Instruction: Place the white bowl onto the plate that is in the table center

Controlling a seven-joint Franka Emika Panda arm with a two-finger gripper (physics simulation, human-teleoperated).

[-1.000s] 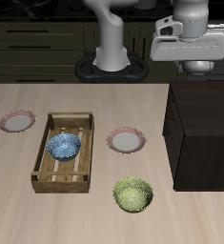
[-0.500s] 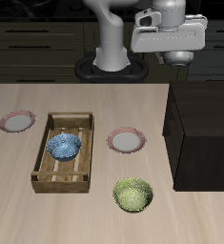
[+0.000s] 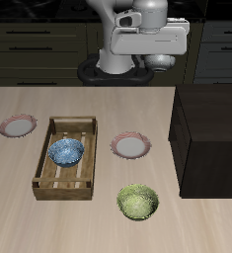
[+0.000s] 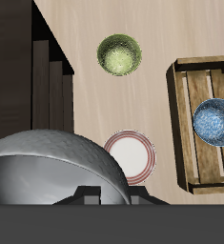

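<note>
1. Second pink-rimmed plate [image 3: 17, 126]: on the table [image 3: 88, 219], well apart from the pincer, far off to one side and below it.
2. Wooden crate [image 3: 44, 158]: flat on the table, nearer the front edge than the pincer. Blue-patterned bowl [image 3: 65, 151] sits inside it, about in the middle.
3. The plate [image 3: 131, 147]: lies bare in the table centre, below the pincer and a little nearer the front edge. In the wrist view it [image 4: 142, 158] shows partly hidden behind the held bowl.
4. Yellow-green bowl [image 3: 137, 203]: on the table past the plate, farther from the pincer, near the front edge.
5. Pincer [image 3: 153, 55]: high above the table's back part, clamped on the white bowl [image 3: 161, 62]. The bowl hangs under it, clear of the table, and fills much of the wrist view as a grey dome [image 4: 56, 162].
6. Dark box [image 3: 211, 138]: on the table beside the plate, below the pincer.
</note>
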